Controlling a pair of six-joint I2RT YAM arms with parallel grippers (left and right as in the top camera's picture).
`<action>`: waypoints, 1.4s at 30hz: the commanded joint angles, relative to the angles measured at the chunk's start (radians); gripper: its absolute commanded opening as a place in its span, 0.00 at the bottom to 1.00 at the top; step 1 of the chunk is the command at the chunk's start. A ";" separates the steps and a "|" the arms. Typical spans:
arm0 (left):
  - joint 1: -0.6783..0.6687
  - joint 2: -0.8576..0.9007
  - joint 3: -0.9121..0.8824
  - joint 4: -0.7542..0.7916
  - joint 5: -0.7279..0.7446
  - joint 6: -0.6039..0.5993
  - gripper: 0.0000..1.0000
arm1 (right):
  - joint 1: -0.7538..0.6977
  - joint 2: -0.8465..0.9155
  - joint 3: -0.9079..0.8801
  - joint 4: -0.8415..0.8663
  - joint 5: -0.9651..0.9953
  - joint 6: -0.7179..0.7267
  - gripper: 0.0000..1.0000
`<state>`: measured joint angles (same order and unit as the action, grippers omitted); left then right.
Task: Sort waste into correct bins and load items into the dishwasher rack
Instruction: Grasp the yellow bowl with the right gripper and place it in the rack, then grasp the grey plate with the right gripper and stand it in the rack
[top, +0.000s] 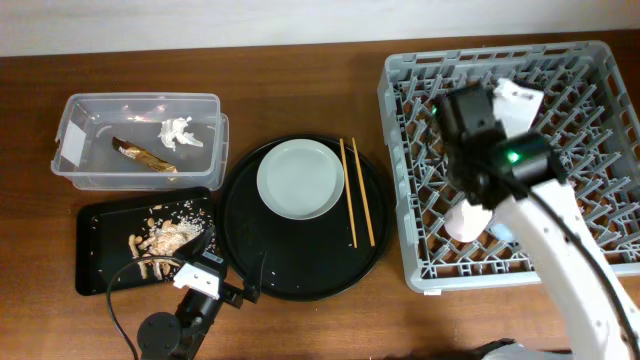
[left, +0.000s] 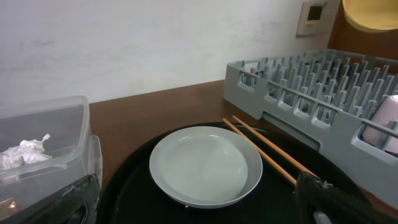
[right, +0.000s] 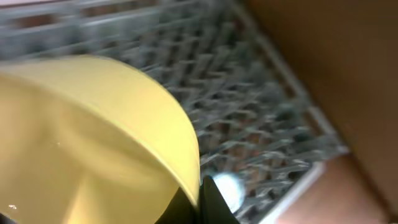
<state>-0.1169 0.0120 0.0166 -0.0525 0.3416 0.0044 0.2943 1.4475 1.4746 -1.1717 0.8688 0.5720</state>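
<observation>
Grey round plate (top: 300, 178) sat on the round black tray (top: 300, 262) beside your left gripper (top: 225, 270), spread empty. Rightward, your right gripper (right: 202, 200) pinched the yellow plastic bowl (right: 93, 143) above the grey pegged rack (top: 600, 120); you needed to lower it tilted between pegs.

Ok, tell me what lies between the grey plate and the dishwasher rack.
The chopsticks, lying on the round black tray beside the plate; the overhead view shows it clearly.
</observation>
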 joint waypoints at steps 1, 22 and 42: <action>-0.005 -0.007 -0.008 0.002 0.014 0.008 0.99 | -0.070 0.126 0.001 0.039 0.148 0.004 0.04; -0.005 -0.007 -0.008 0.002 0.014 0.008 0.99 | 0.095 0.448 0.039 -0.243 0.113 0.130 0.16; -0.005 -0.007 -0.008 0.002 0.013 0.008 0.99 | 0.367 0.441 0.003 0.216 -0.938 -0.018 0.66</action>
<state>-0.1169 0.0101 0.0166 -0.0525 0.3420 0.0044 0.6754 1.8389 1.5265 -1.0004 -0.0074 0.4797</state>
